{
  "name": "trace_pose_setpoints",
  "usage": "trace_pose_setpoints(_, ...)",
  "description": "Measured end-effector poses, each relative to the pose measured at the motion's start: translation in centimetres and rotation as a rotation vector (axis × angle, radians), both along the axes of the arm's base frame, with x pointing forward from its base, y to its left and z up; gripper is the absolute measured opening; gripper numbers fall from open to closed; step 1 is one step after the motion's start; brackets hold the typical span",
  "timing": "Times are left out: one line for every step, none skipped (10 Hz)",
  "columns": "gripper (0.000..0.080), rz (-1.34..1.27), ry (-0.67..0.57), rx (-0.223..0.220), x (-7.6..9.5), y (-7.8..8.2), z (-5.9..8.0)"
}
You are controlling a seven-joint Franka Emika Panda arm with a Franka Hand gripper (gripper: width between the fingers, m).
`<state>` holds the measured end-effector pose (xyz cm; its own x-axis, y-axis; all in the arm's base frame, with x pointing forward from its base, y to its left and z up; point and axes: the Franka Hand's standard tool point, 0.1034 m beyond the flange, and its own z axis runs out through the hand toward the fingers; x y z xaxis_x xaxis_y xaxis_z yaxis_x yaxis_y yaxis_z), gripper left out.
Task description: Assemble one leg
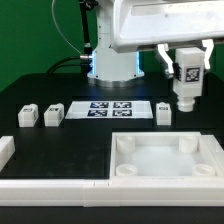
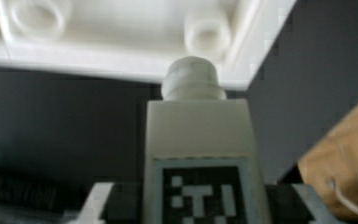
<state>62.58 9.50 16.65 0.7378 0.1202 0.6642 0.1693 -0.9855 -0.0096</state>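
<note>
My gripper (image 1: pixel 186 72) is shut on a white leg (image 1: pixel 187 78) with a black-and-white marker, holding it in the air at the exterior view's right, above the table behind the white tray-like piece (image 1: pixel 165 160). The leg's round peg points down. In the wrist view the held leg (image 2: pixel 197 130) fills the middle between my fingers (image 2: pixel 105 200), its peg tip near the tray piece's edge (image 2: pixel 140 40). Three more legs stand on the table: two at the exterior view's left (image 1: pixel 27 115) (image 1: pixel 53 115) and one (image 1: pixel 163 111) right of the marker board.
The marker board (image 1: pixel 108 108) lies at the table's middle, in front of the arm's base (image 1: pixel 115 65). Long white bars (image 1: pixel 50 184) run along the front edge, with a short piece (image 1: pixel 5 152) at the exterior view's left.
</note>
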Motion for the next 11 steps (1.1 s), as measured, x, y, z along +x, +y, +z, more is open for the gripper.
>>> trace_pose_setpoints(0.029,-0.008,-0.011,0.001,-0.7,-0.4,-1.7)
trace_pose_setpoints(0.029,0.008,0.105,-0.004,-1.5,-0.1,-3.0)
trace_pose_setpoints(0.029,0.005,0.069,-0.003,-1.0,-0.2,-1.6)
trace_pose_setpoints(0.029,0.004,0.075,-0.003,-1.1,-0.2,-2.1)
trace_pose_setpoints(0.029,0.004,0.076,-0.003,-1.1,-0.2,-2.2)
trace_pose_setpoints(0.029,0.005,0.075,-0.003,-1.1,-0.2,-2.2)
trace_pose_setpoints(0.029,0.011,0.099,-0.002,-0.9,0.2,-2.5)
trace_pose_setpoints(0.029,0.015,0.117,0.003,0.6,0.6,-2.9)
trace_pose_setpoints(0.029,0.01,0.115,0.008,1.8,0.4,-3.9)
trace_pose_setpoints(0.029,0.009,0.122,0.014,2.0,0.8,-5.2)
trace_pose_setpoints(0.029,0.011,0.135,0.023,1.9,1.7,-6.1)
